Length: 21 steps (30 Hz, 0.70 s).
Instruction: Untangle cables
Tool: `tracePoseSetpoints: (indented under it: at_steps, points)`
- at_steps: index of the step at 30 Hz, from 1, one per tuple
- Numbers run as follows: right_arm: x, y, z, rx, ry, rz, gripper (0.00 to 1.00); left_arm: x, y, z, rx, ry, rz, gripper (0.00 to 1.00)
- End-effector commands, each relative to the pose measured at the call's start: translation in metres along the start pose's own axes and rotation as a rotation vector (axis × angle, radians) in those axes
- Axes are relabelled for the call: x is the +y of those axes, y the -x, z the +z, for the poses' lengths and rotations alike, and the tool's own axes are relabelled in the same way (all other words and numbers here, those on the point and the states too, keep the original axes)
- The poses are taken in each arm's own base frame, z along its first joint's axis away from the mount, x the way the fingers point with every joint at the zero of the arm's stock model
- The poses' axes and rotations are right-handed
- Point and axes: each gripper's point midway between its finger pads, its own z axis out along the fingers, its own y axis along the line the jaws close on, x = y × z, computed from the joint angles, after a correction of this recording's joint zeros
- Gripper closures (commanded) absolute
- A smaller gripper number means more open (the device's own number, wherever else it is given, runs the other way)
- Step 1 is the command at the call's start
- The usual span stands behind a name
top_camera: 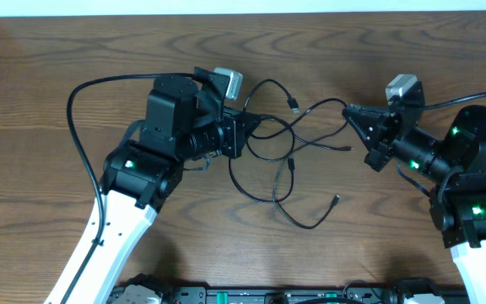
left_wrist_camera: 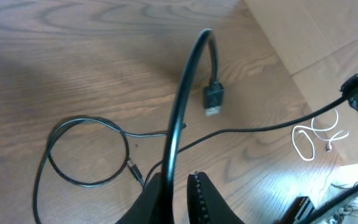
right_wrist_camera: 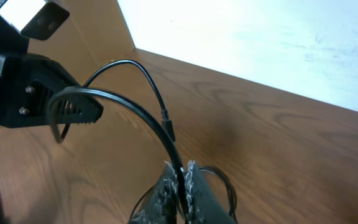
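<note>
Lying in the middle of a brown desk (top_camera: pixel 226 42) with dark, wavy wood grain, thin black cords (top_camera: pixel 292 165) cross one another in several open loops. They are smooth, round and matte, and they spread between two arms, the tangle nearer the left one.

The left arm (top_camera: pixel 133 169) is white low down and black toward the wrist. Its left end effector (top_camera: pixel 251 127) is closed on one of the black cords at the left side of the tangle. In the left wrist view this cord rises from between the ridged black fingers (left_wrist_camera: pixel 197 193), arches over and hangs down to a flat rectangular plug (left_wrist_camera: pixel 213 99) with a metal tip. Further left, a thinner cord makes a round loop (left_wrist_camera: pixel 86 152) flat on the wood.

The right end effector (top_camera: pixel 350 112) is pinched shut on another black cord at the right side of the tangle. In the right wrist view that cord curves up and away to the left from its textured pads (right_wrist_camera: pixel 166 186).

One free end with a small plug (top_camera: pixel 336 200) lies on the near side of the tangle.

A thin white cord (left_wrist_camera: pixel 296 138) lies in small curls far right in the left wrist view; I cannot tell whether it is on the desk.
</note>
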Motion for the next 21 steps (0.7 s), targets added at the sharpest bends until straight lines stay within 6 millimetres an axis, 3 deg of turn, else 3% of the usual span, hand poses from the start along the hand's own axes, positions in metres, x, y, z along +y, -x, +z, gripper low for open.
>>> tracePoseSetpoints:
  at_steps: [1,2,4,5,6,11,16,21]
  points:
    - [0.002,0.006,-0.004,-0.012,0.001,0.007,0.69,-0.012,0.001,0.000,0.001,-0.077,0.034,0.87]
    - [0.002,0.006,-0.003,-0.011,0.001,0.008,0.48,-0.019,0.003,0.000,-0.005,-0.113,0.044,0.88]
    - [0.001,0.005,-0.002,-0.005,0.001,0.014,0.35,-0.030,0.009,-0.002,-0.022,-0.170,0.039,0.88]
    - [0.000,0.003,-0.002,0.000,0.002,0.019,0.22,-0.034,0.012,-0.003,-0.031,-0.191,0.030,0.88]
    - [0.000,0.001,0.000,0.007,0.005,0.025,0.01,-0.037,0.015,-0.004,-0.041,-0.207,0.024,0.88]
    - [-0.001,-0.018,0.011,0.076,0.046,0.052,0.01,-0.047,0.027,-0.007,-0.083,-0.253,0.017,0.88]
    - [0.000,-0.054,0.026,0.199,0.117,0.055,0.01,-0.051,0.035,-0.009,-0.114,-0.268,0.028,0.88]
    - [-0.031,-0.092,0.037,0.333,-0.015,0.202,0.01,-0.049,0.033,-0.008,-0.105,-0.263,0.022,0.88]
